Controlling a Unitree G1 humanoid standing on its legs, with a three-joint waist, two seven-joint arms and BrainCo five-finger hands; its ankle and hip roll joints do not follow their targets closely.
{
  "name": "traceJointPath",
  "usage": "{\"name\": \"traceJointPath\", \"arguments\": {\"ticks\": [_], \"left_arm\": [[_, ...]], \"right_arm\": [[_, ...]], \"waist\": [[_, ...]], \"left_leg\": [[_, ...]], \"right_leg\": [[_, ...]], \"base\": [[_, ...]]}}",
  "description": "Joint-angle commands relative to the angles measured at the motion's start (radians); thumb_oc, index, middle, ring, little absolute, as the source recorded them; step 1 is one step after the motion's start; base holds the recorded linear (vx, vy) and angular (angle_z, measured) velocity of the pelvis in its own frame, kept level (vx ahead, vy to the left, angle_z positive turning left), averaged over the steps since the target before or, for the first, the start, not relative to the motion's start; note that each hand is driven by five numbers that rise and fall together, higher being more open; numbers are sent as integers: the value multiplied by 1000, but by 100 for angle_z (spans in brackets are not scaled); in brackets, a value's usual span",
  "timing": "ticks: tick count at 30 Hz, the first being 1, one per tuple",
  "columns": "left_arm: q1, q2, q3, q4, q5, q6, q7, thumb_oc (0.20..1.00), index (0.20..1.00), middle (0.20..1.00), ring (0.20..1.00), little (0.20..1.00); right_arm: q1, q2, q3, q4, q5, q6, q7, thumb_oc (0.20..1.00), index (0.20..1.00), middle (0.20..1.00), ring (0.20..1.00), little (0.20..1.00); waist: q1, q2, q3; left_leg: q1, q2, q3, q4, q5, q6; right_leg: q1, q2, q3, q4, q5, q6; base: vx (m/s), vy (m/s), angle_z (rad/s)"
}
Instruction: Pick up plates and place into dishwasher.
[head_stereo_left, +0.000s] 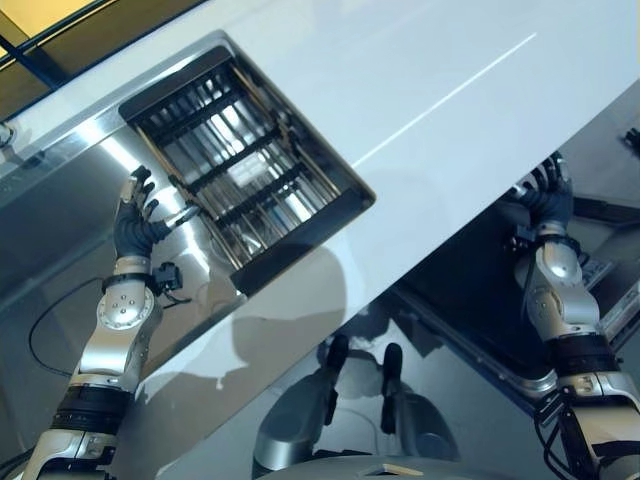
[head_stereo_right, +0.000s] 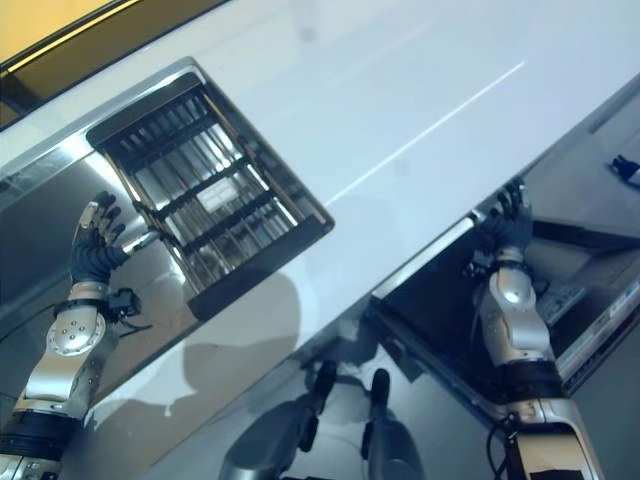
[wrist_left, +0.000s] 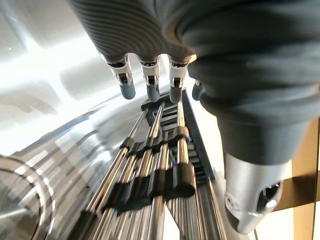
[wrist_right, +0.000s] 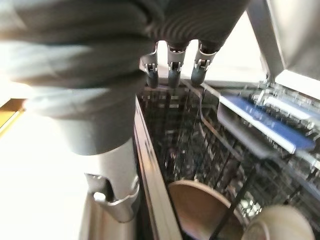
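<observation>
White counter (head_stereo_left: 420, 90); left hand (head_stereo_left: 133, 225) fingers spread beside rack (head_stereo_left: 240, 170)

Brown plate (wrist_right: 200, 212) stands on edge in dishwasher rack (wrist_right: 240, 165), lower centre of right wrist view; pale rounded dish (wrist_right: 277, 225) at lower right beside it.

A kitchen: a white table (head_stereo_left: 450, 90) with a steel sink (head_stereo_left: 60, 230) and drying rack (head_stereo_left: 240, 170) at left, an open dishwasher (head_stereo_right: 440, 300) at right.
</observation>
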Motion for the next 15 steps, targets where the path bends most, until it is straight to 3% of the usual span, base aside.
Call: {"name": "traceJointPath", "arguments": {"ticks": [1,6,10,15], "left_arm": [[132,-160,-55,-18,53,-14,-20,1000,1000,1000,1000,1000],[155,-167,-37,-19,81,-3,-42,1000,1000,1000,1000,1000],[163,-166,-16,-28,99,17,-52,1000,1000,1000,1000,1000],[153,-170,-2,-38,118,56,-68,1000,1000,1000,1000,1000]], "right_arm": [[40,-20,-85,-117,-33,-87,4,1000,1000,1000,1000,1000],[122,4,-105,-149,-58,-95,-16,1000,1000,1000,1000,1000],[166,24,-113,-179,-94,-71,-91,1000,1000,1000,1000,1000],[207,55,-128,-203,-129,-48,-288,1000,1000,1000,1000,1000]], "waist": [[5,-16,-117],[-1,-34,-157],[-13,-51,-174],[-32,-67,-157]], "left_leg": [[9,72,18,-18,-41,-12],[47,77,25,-10,-61,-11],[69,73,35,48,-101,-4],[74,38,52,236,-225,25]], "right_leg": [[-4,10,21,92,-58,25],[35,14,25,93,-70,26],[58,12,30,134,-97,23],[82,17,45,254,-162,3]], "base": [[19,-74,-4],[6,-57,-12],[-45,-50,-6],[-44,-14,-11]]}}
